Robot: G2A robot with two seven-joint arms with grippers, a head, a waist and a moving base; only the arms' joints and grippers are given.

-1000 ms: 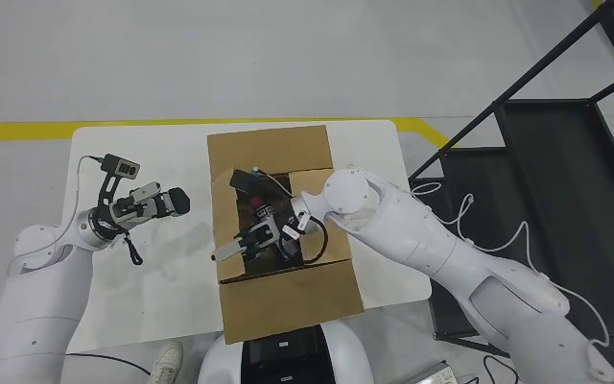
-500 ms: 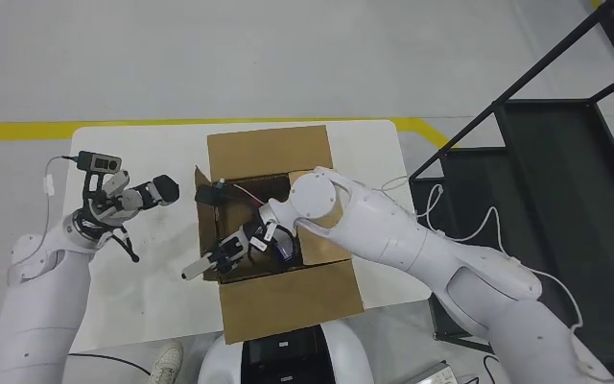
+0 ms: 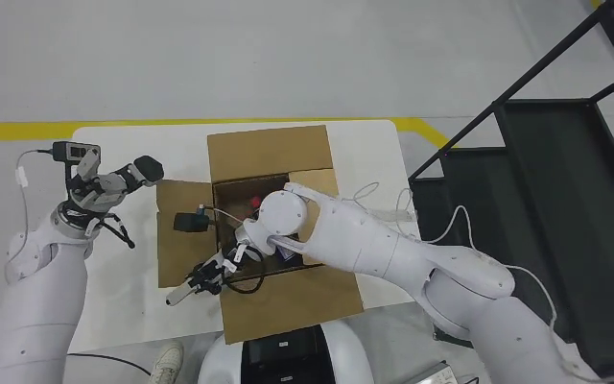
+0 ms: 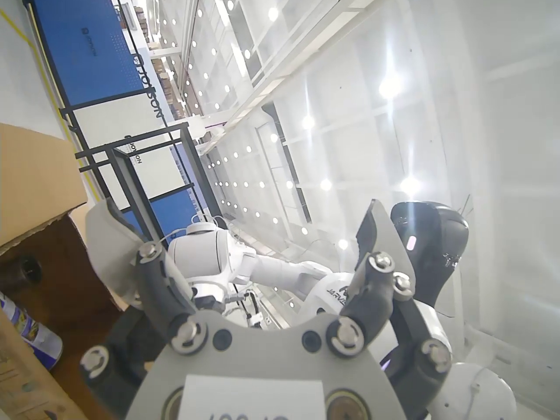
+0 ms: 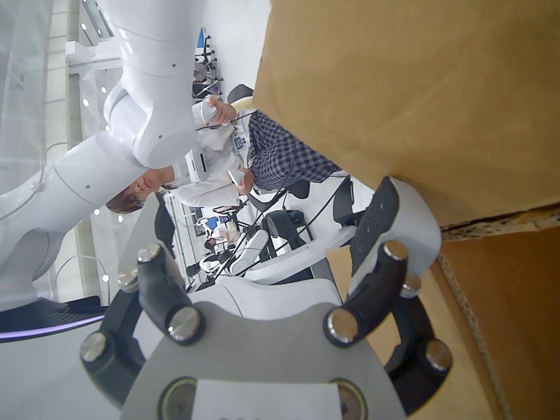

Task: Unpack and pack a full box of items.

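The cardboard box (image 3: 270,150) stands open in the middle of the white table (image 3: 369,146). Its left flap (image 3: 176,252) lies spread out flat over the table. Inside, a red item (image 3: 254,202) and a blue-purple item (image 3: 284,252) show past my right arm. My right gripper (image 3: 192,286) (image 5: 269,203) hangs open at the left flap's near edge, one finger (image 5: 385,225) against the cardboard flap (image 5: 411,67), nothing between the fingers. Left of the box my left gripper (image 3: 144,173) (image 4: 236,216) is raised and open, holding nothing. A blue-labelled can (image 4: 33,336) shows in the box.
The far flap and the near flap (image 3: 293,300) of the box are folded outward. A black stair frame (image 3: 523,144) stands off the table's right side. A yellow line (image 3: 96,128) runs along the floor behind the table.
My right gripper has swept left across the box, and the left flap has swung outward until flat. My left gripper has drawn back to the left, away from the box.
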